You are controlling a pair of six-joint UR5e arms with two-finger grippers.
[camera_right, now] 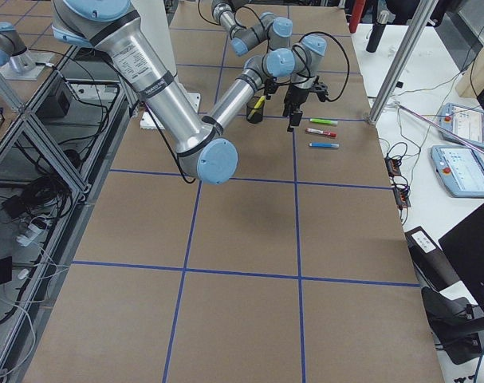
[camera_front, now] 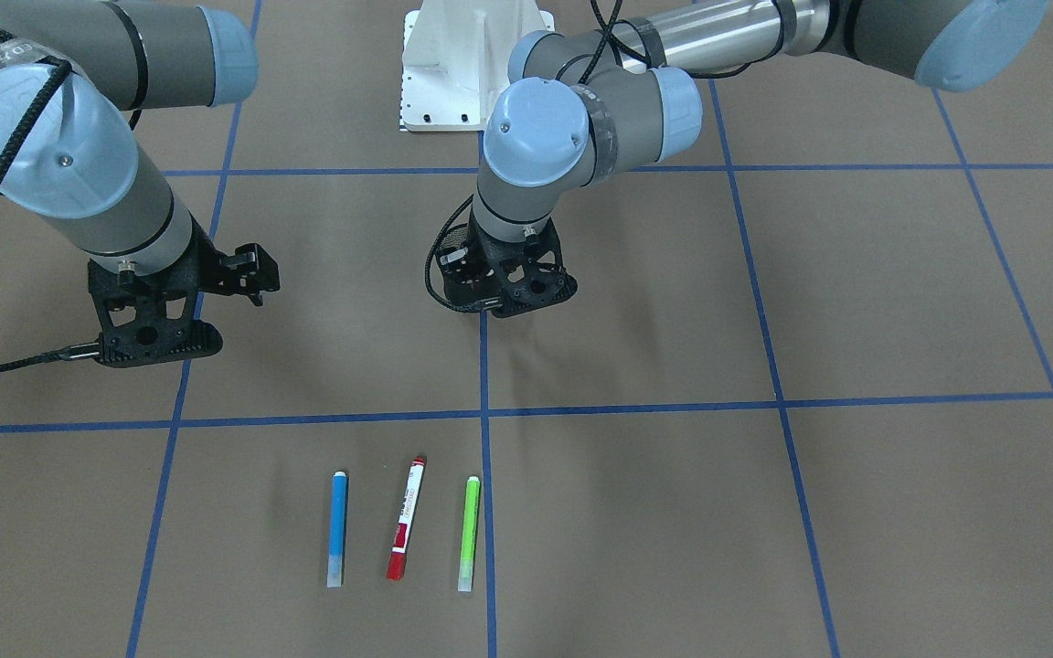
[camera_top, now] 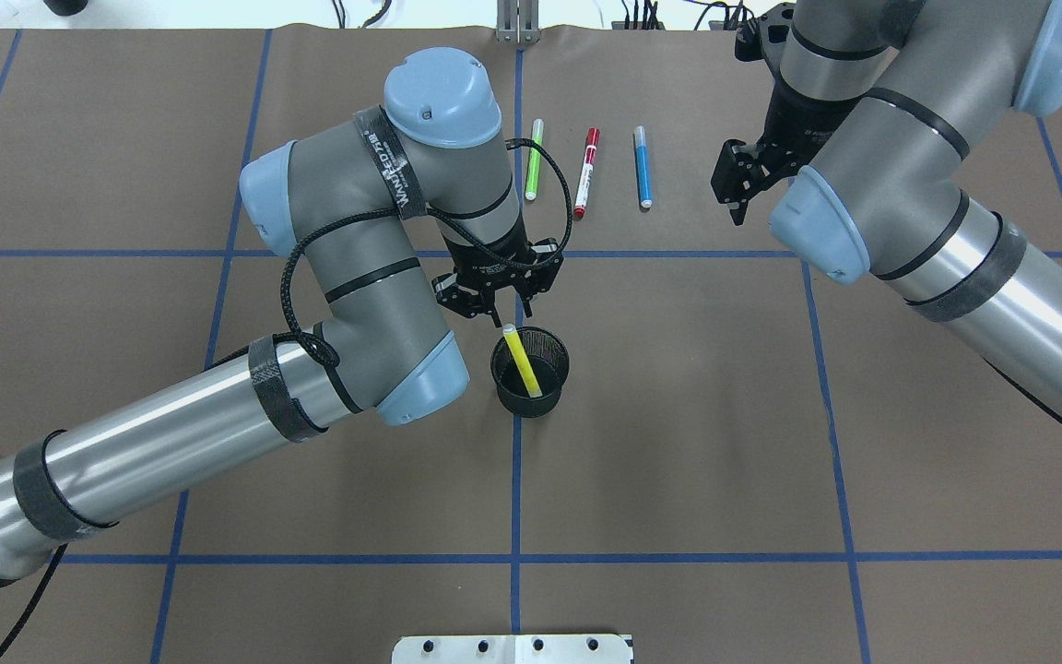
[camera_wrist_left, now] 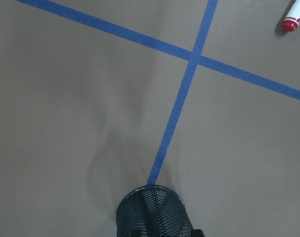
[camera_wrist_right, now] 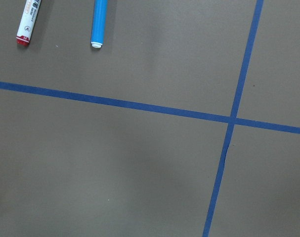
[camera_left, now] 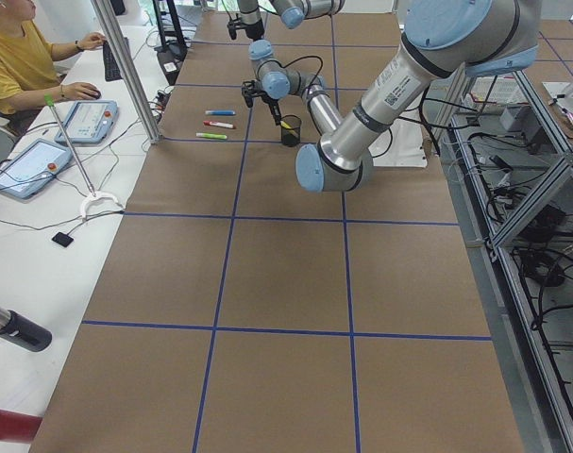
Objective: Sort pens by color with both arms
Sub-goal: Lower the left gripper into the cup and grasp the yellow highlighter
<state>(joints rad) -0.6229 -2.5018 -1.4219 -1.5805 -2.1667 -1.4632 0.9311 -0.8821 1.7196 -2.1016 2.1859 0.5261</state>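
Three pens (camera_top: 586,172) flat, yellow pen (camera_top: 522,358) in cup (camera_top: 532,406)

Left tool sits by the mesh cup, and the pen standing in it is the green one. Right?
Not quite. The overhead exterior view shows that the pen in the mesh cup is the yellow pen. The green pen lies on the table beside the red pen. The left tool does sit by the cup.
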